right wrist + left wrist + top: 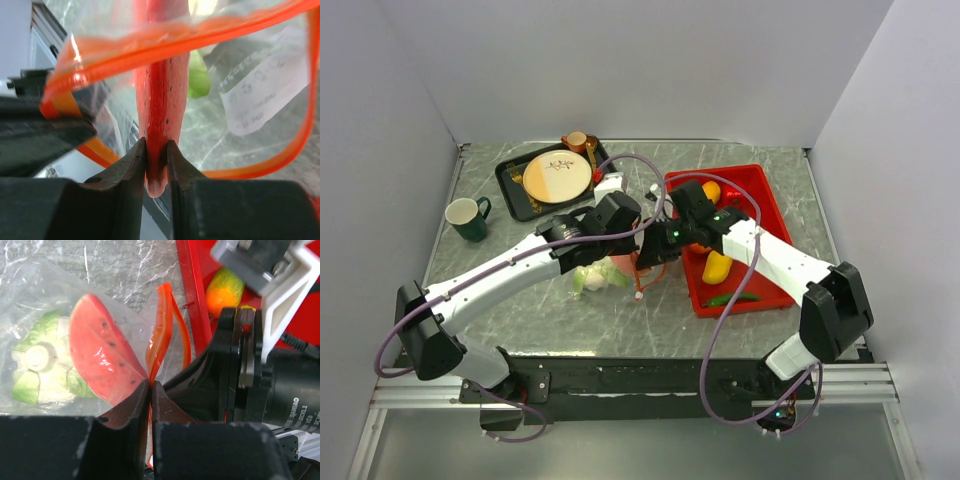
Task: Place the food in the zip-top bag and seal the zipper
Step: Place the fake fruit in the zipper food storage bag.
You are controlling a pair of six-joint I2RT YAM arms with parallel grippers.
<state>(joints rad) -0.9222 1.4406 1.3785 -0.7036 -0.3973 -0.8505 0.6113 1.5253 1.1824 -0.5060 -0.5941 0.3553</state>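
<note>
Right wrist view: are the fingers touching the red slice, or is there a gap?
Touching. The right wrist view shows both fingers pressed on the near end of the red slice, with no gap, while it pokes into the bag.

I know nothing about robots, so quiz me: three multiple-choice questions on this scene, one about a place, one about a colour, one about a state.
1. Where is the green chili? A on a plate; B in the red tray; C in a cup.
2. What colour is the mug? A dark green; B blue; C white.
3. The mouth of the zip-top bag is: A sealed; B open; C cut off.
Answers: B, it lies at the tray's near end. A, plainly dark green. B, the zipper gapes in a loop, and the right end effector holds a red watermelon slice through it.
</note>
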